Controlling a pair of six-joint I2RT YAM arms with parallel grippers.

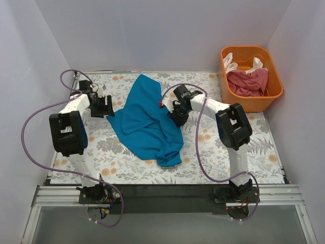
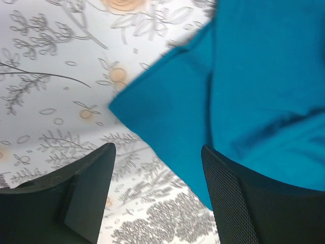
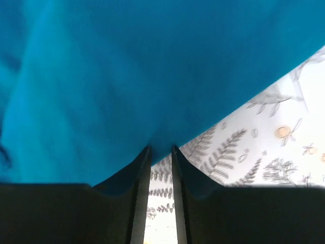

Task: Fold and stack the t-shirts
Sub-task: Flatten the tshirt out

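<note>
The teal-blue t-shirt [image 1: 144, 119] lies crumpled and spread in the middle of the flowered table. My left gripper [image 1: 105, 105] is open at the shirt's left edge. In the left wrist view the gripper [image 2: 157, 150] straddles that edge, one finger over the cloth [image 2: 254, 76] and one over bare table. My right gripper [image 1: 176, 116] is at the shirt's right edge. In the right wrist view its fingertips [image 3: 160, 148] are nearly together, closing over the edge of the teal cloth [image 3: 127, 66]. The pink-red t-shirt [image 1: 249, 81] and the cream-white t-shirt [image 1: 231, 63] lie bunched in a tub.
The orange plastic tub [image 1: 274, 76] stands at the back right, on the flowered tablecloth [image 1: 213, 152]. White walls close in the left, back and right sides. The arms' purple cables loop over the table's near half.
</note>
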